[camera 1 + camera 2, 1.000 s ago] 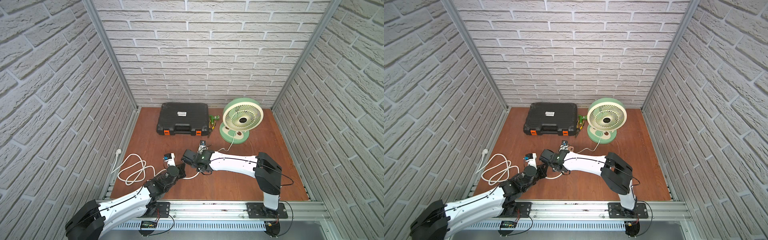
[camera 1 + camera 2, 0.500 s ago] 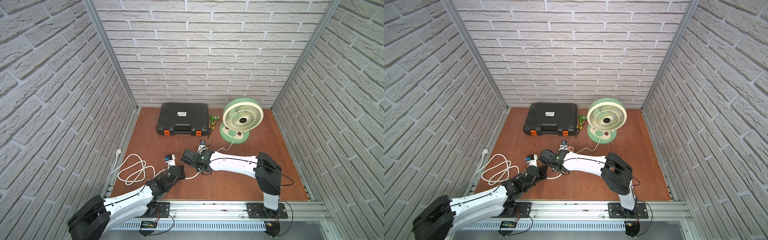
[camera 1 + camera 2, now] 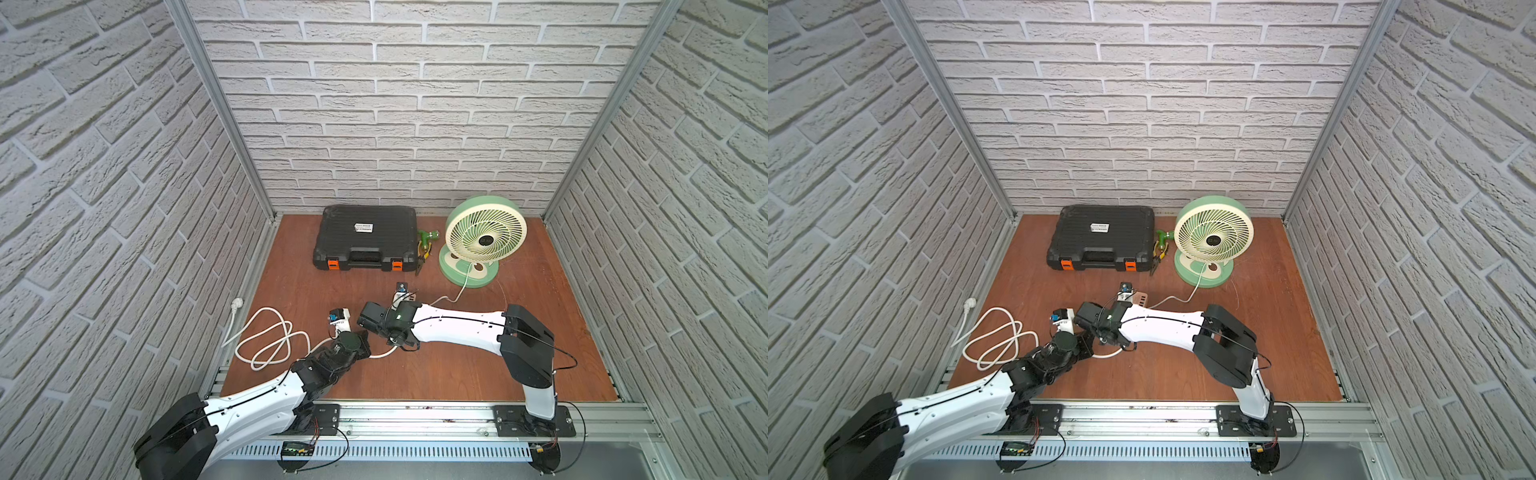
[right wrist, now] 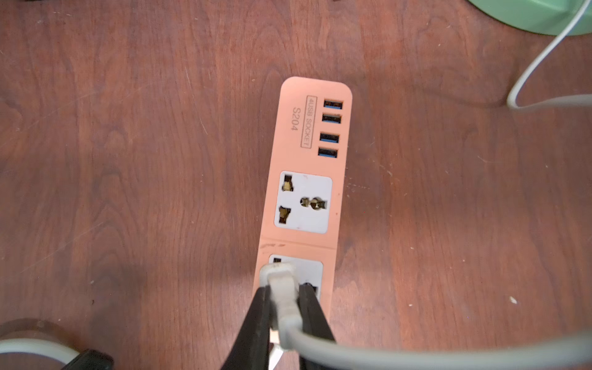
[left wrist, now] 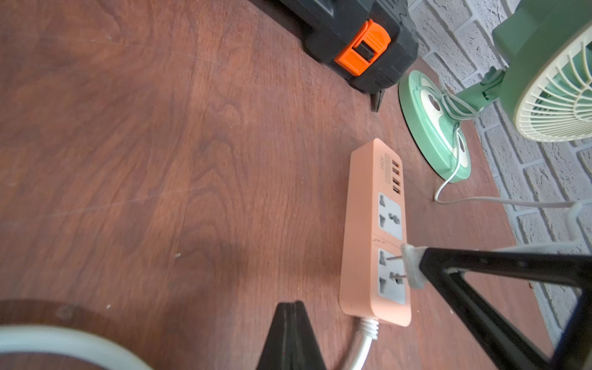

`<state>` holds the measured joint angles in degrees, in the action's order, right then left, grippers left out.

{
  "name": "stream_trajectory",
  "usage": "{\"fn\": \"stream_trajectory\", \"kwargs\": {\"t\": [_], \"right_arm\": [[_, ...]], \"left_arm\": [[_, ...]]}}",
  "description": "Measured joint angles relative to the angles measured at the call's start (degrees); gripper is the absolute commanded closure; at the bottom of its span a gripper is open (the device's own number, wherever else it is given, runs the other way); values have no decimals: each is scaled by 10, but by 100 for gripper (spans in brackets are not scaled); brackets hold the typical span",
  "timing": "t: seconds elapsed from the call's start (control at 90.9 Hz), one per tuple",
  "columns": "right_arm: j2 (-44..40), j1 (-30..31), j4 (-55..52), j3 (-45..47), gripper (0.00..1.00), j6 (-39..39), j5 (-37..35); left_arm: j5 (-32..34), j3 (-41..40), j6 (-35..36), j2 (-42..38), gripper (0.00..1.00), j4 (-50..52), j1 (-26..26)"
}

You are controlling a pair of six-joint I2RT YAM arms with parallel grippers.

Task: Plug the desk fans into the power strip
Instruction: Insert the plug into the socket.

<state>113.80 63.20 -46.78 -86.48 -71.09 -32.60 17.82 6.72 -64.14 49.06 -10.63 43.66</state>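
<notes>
Lying flat, salmon power strip (image 4: 302,160), white sockets (image 4: 302,202), blue USB ports (image 4: 329,138)

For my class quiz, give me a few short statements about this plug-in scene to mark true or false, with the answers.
1. The right end effector grips the desk fan's white plug. True.
2. The plug is at the socket beside the USB ports. False: that socket is free; the plug is at the one nearer the power strip's thick cable.
3. The black toolcase lies closed. True.
4. The left end effector clamps the power strip. False: it is shut on nothing, beside the strip.
</notes>
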Motion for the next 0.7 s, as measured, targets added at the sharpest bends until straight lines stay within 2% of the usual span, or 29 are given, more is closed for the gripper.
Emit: {"fn": "stream_trajectory", "kwargs": {"t": [0.704], "right_arm": [[35,10,-42,-38,97,-33,-16]], "left_arm": [[0,0,0,0,100,1,0]]}}
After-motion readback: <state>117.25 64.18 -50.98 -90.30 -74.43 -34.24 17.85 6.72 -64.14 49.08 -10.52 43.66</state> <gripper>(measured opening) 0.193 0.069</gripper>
